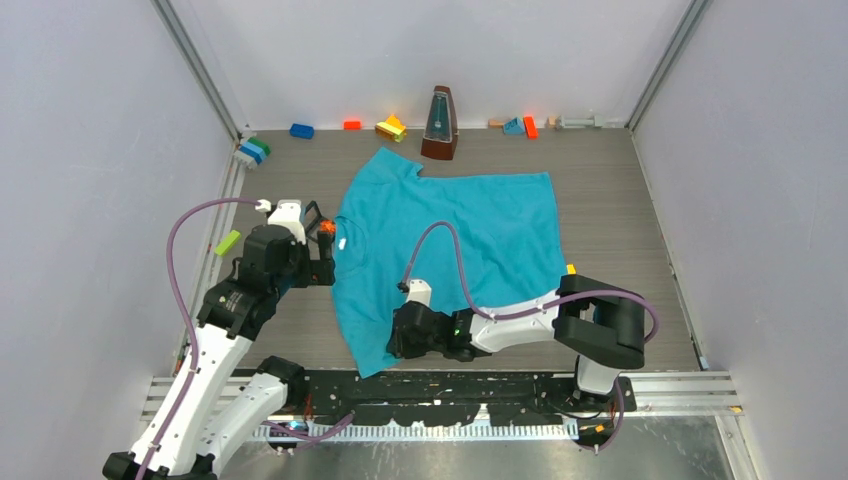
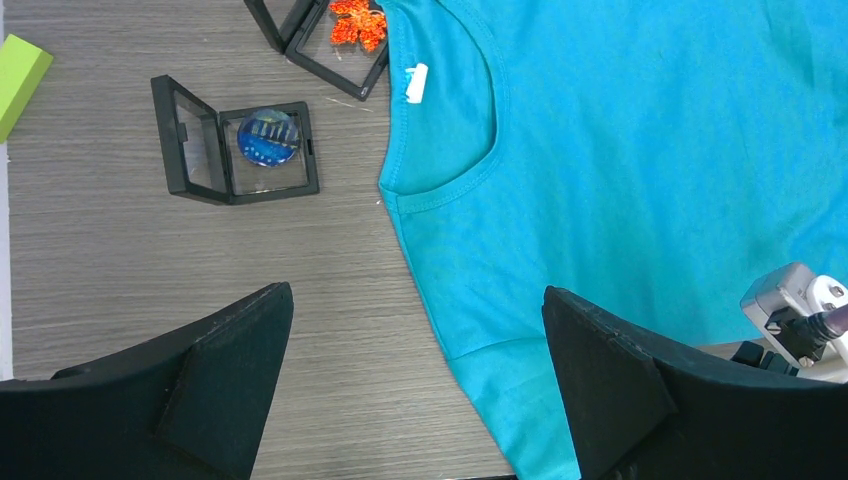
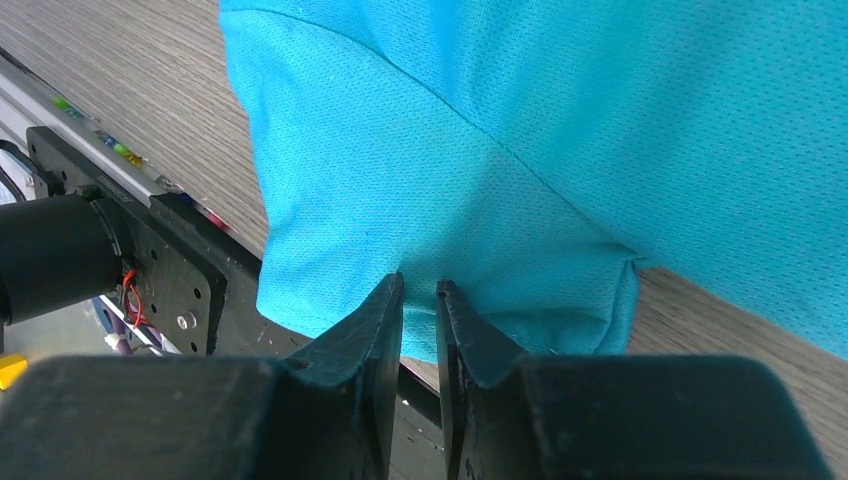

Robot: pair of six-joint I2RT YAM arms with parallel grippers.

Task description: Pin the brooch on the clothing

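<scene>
The clothing [image 1: 450,235], a teal T-shirt, lies spread on the table with its white neck label [image 2: 416,82] at the collar on the left. Left of the collar stand two open black cases. One holds a round blue brooch [image 2: 268,138], the other an orange flower-shaped brooch [image 2: 358,22]. My left gripper [image 2: 416,300] hovers open and holds nothing, above the shirt's left edge and the bare table below the collar. My right gripper [image 3: 420,285] is at the shirt's near left corner [image 1: 375,345]. It is slightly open, and the fabric lies beneath its tips.
A lime-green block [image 2: 20,75] lies at the table's left edge. A brown metronome [image 1: 439,123] and several small toy blocks, such as a blue one [image 1: 301,130], line the back wall. The black mounting rail [image 3: 170,270] runs just under the shirt's near left corner.
</scene>
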